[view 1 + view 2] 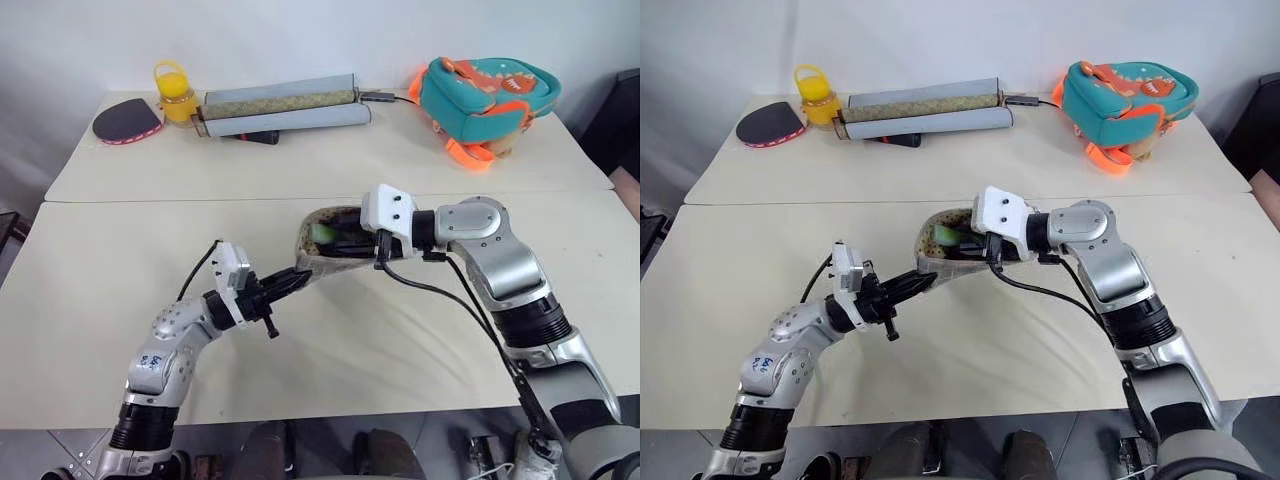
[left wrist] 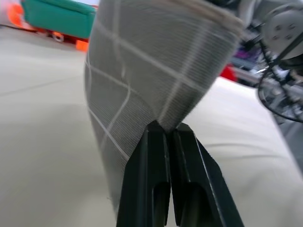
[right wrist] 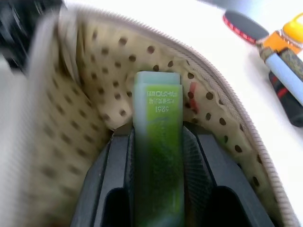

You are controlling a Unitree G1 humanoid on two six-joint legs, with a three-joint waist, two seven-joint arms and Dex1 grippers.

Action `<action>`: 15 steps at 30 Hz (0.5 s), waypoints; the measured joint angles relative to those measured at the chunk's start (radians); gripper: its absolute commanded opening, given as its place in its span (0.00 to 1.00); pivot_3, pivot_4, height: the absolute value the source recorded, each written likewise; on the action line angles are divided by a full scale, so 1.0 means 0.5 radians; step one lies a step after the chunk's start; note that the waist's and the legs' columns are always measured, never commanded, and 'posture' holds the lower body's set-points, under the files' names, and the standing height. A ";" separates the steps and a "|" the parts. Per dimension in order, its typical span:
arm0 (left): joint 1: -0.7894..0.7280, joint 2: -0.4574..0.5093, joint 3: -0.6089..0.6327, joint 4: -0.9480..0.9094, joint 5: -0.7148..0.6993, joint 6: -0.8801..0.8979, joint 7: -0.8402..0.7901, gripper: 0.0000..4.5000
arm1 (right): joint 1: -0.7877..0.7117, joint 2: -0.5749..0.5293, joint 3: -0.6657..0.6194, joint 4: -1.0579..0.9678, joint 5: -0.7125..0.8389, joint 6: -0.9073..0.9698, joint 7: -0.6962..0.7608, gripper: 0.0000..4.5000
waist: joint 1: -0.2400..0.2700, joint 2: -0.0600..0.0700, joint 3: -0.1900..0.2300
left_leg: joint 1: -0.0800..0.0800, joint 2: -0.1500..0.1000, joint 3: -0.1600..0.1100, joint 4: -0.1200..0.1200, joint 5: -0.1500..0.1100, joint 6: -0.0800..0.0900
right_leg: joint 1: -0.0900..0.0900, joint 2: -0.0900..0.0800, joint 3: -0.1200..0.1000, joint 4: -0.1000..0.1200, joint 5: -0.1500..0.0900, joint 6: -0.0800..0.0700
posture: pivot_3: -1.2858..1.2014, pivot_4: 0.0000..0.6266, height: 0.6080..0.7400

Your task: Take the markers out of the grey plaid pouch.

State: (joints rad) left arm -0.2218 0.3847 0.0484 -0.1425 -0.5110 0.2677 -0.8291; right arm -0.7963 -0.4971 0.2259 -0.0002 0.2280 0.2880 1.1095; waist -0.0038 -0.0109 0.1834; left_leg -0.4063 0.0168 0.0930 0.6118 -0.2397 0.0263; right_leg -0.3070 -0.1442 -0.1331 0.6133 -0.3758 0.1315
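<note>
Left end effector (image 1: pixel 902 290) sits low at near left, fingers pinched together on the bottom corner of the grey plaid pouch (image 1: pixel 322 262). In its wrist view the two black fingers (image 2: pixel 158 156) meet on a fold of the cloth. It anchors the pouch, which hangs between the two arms over the desk (image 1: pixel 120 240), mouth turned right and up.

Pouch is soft woven grey fabric with a thin white grid. The lining is tan with brown dots and there's a zipper edge along the mouth. It's limp, so it deforms under any pull.

Right end effector (image 3: pixel 156 142) comes in from the right, pointing left into the open mouth. Its fingers are clamped on the green marker (image 3: pixel 157 142): a slim, smooth plastic stick with a squared cap end and a printed label. The marker's long axis runs along the fingers, pointing deeper into the pouch, so extraction looks like a straight pull back to the right, out through the mouth. The right arm is the one on it; the left only holds.

A red streak (image 3: pixel 191 91) beside the green one against the lining is probably just a mark on the cloth.

Risk as I read it: the lining drags on the cap, so the left pinch has to hold.
</note>
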 measured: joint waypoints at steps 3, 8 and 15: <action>-0.012 0.116 0.125 0.062 0.059 -0.113 0.016 0.00 | -0.063 0.000 -0.151 -0.079 0.194 0.124 0.012 0.23 | 0.000 0.000 0.000 | 0.000 0.000 0.000 0.000 0.000 0.000 | 0.000 -0.001 -0.001 0.000 0.000 0.000 | 0.52 0.24 1.00; -0.040 0.139 0.232 0.156 0.130 -0.261 0.086 0.00 | -0.197 0.001 -0.328 -0.182 0.468 0.334 -0.013 0.23 | 0.006 0.000 0.000 | 0.000 0.000 -0.003 -0.001 -0.002 0.001 | 0.000 -0.003 0.000 0.000 0.000 0.000 | 0.52 0.24 1.00; -0.113 0.269 0.251 0.321 0.549 -0.687 0.282 0.00 | -0.144 -0.104 -0.306 -0.194 0.510 0.374 0.003 0.23 | 0.002 0.000 0.000 | 0.000 -0.002 0.001 -0.002 -0.002 0.001 | -0.003 -0.002 -0.004 0.003 0.000 0.000 | 0.52 0.24 1.00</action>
State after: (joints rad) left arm -0.2783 0.5191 0.1741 0.0179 -0.2364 -0.0760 -0.6882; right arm -0.8685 -0.5493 0.0730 -0.0973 0.4830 0.4752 1.1110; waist -0.0027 -0.0111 0.1836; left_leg -0.4065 0.0160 0.0936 0.6110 -0.2409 0.0269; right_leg -0.3086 -0.1455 -0.1353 0.6146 -0.3757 0.1316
